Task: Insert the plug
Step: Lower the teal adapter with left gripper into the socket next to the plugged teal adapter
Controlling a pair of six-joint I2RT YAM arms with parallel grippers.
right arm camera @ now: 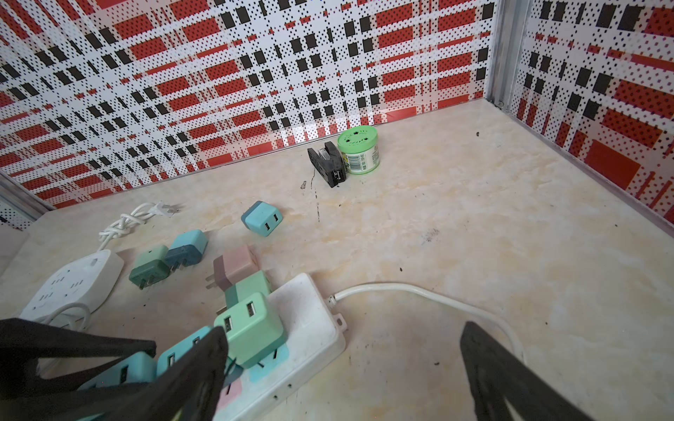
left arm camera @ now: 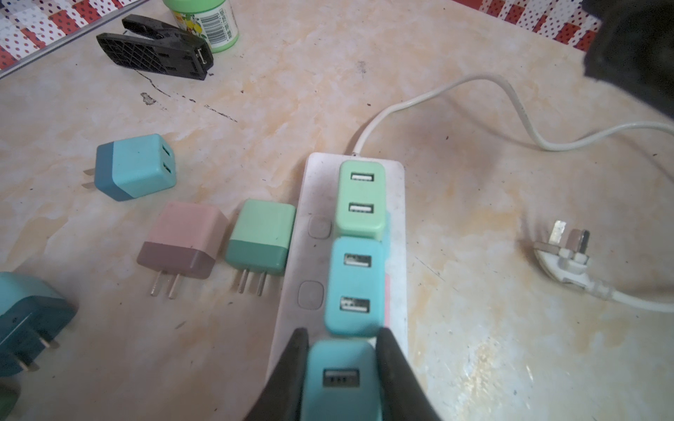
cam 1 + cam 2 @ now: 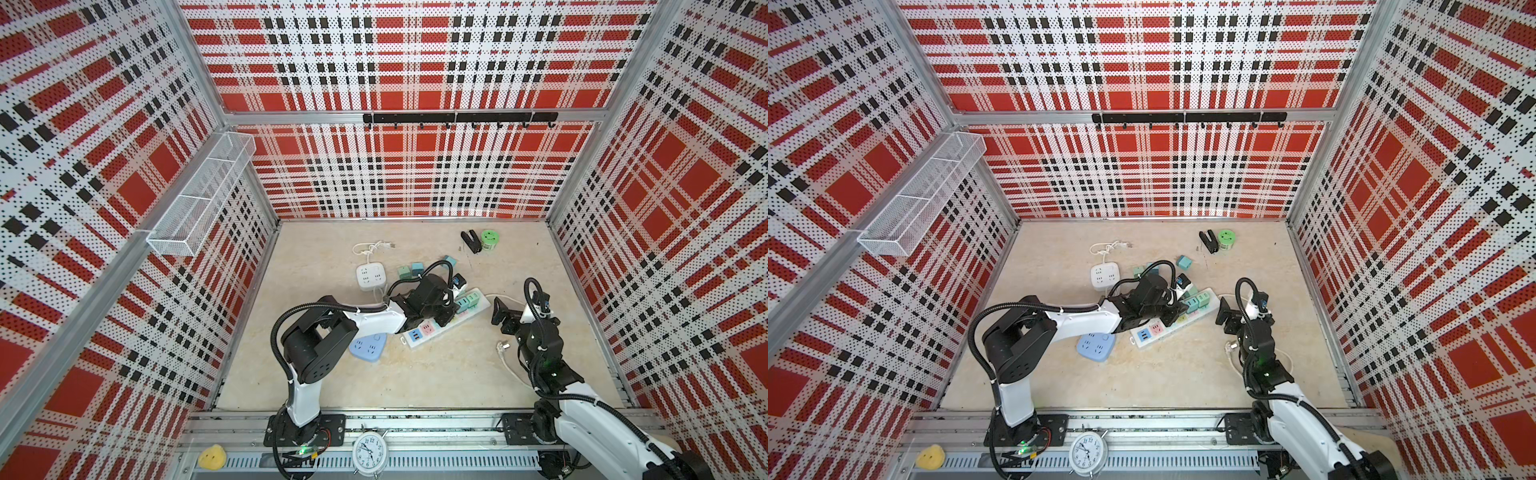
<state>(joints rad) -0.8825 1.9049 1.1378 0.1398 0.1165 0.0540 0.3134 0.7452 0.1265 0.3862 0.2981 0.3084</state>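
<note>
Marbled worktop (image 2: 255,91) carries the power strip (image 2: 313,189); my left tool (image 2: 343,332) is clamped on the teal plug (image 2: 341,379), over the strip just left of the seated adapters (image 2: 355,284). I'd keep it square and press straight down, with the wide-open right tool (image 1: 344,331), beside the strip's cord (image 1: 401,288), bracing the strip.

Label on green jar (image 2: 198,22): barcode, print too blurred to read. On alarm clock (image 3: 370,453): numerals too small.
</note>
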